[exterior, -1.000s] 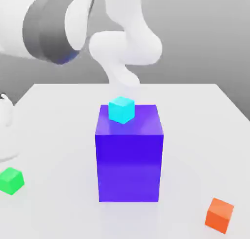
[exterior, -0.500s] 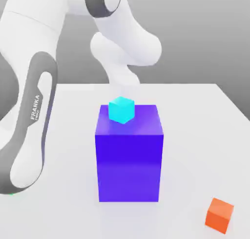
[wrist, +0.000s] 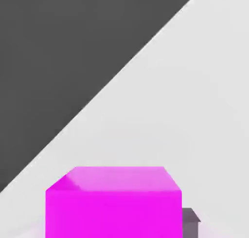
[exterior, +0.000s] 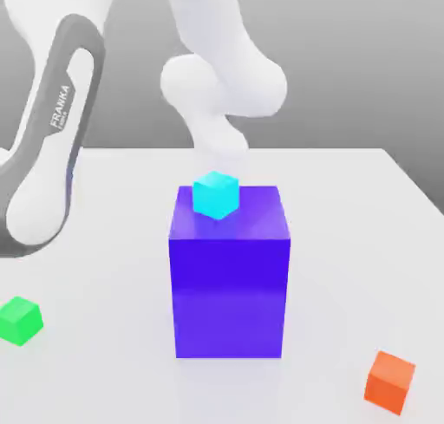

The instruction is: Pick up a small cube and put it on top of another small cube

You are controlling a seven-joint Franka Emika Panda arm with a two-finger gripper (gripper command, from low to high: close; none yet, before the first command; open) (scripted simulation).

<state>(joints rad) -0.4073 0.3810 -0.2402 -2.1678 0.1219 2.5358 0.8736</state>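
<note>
A magenta small cube (wrist: 114, 203) sits close in the hand view, held above the white table. My gripper (wrist: 115, 225) is shut on it; one dark fingertip (wrist: 191, 221) presses against its side, and the other is hidden behind the cube. In the exterior view, a cyan small cube (exterior: 215, 194) rests on top of a tall purple block (exterior: 229, 283) at the table's middle. A green small cube (exterior: 20, 319) lies at the exterior view's left and an orange small cube (exterior: 389, 381) at its near right. The arm's white and grey link (exterior: 48, 145) hangs at the exterior view's left.
The white table (exterior: 347, 223) ends in a straight far edge against a grey backdrop. The robot's base column (exterior: 221, 84) rises behind the purple block. In the hand view the table's edge (wrist: 121, 81) runs diagonally, with dark floor beyond.
The arm's link has swung and then risen at the exterior view's left; the green cube, covered half a second ago, shows again. The cubes in the exterior view have not moved.
</note>
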